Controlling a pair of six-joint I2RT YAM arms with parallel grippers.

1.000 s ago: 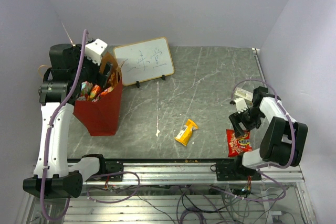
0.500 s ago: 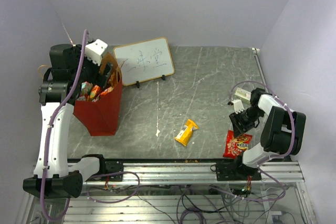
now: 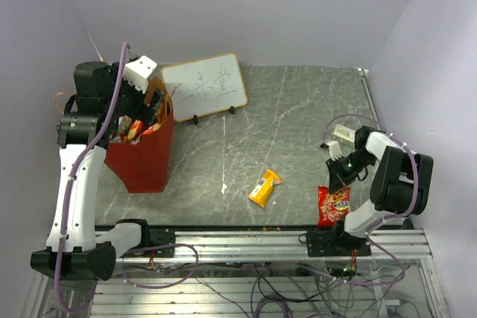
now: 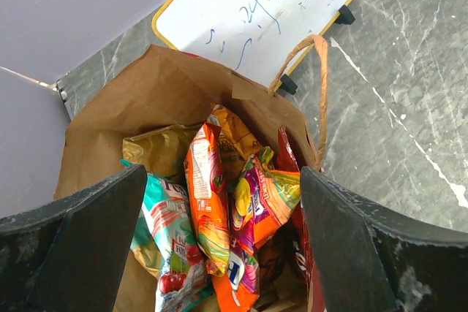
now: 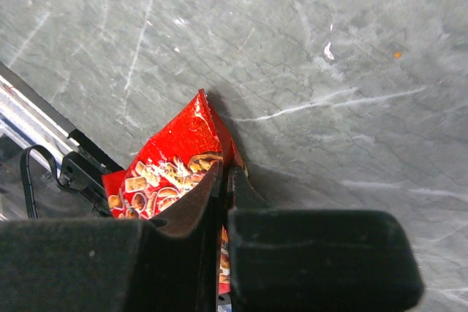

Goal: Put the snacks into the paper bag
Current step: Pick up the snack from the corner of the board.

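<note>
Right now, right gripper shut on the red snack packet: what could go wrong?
1. The right gripper pinches only one edge of the red crinkly snack packet; it may slip when lifted.
2. The tall red paper bag is crowded with packets, and the open left gripper hangs over its mouth, so a drop could snag.

This is a robotics lab test cell. Plain lilac walls (image 3: pixel 261 5) box in a grey stone-patterned bench (image 3: pixel 298 109). An aluminium rail (image 3: pixel 246 240) along its 6 o'clock edge carries a left arm (image 3: pixel 74 184) and a right arm (image 3: pixel 395 184). Loose cables (image 3: pixel 262 288) trail below, and a small whiteboard (image 3: pixel 205 87) stands at 11 o'clock.
</note>
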